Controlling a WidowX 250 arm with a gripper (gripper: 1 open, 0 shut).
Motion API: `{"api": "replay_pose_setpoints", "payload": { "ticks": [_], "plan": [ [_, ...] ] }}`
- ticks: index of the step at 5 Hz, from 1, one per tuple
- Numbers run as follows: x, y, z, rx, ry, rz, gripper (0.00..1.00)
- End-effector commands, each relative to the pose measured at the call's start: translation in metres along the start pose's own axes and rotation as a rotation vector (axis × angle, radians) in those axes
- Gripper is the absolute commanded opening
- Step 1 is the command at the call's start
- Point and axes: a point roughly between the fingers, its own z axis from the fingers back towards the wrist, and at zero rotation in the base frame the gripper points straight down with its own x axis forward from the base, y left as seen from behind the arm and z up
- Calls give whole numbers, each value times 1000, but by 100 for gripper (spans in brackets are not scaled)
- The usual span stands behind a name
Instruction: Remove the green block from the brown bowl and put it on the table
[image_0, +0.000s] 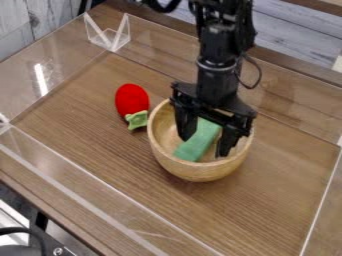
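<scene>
The brown bowl (171, 160) is a round tan wooden bowl at the middle of the table (94, 140). Inside it the green block (201, 143) leans tilted against the bowl's wall. My gripper (210, 128) points straight down into the bowl, open, with one dark finger on each side of the block's upper part. I cannot tell whether the fingers touch the block. The block's top end is partly hidden behind the fingers.
A red strawberry-like toy (131, 100) with green leaves lies just left of the bowl. Low clear acrylic walls (80, 205) edge the tabletop, and a small clear stand (107, 32) sits at the back left.
</scene>
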Motion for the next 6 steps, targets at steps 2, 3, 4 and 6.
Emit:
{"api": "replay_pose_setpoints", "payload": {
  "ticks": [2,3,4,6],
  "plan": [
    [-6,3,11,-8,-57,81,100],
    [-3,12,0,-9,-53,144,100],
    [-2,18,-11,-2,-49,95,100],
    [-1,23,-4,-11,-58,18,100]
  ]
}}
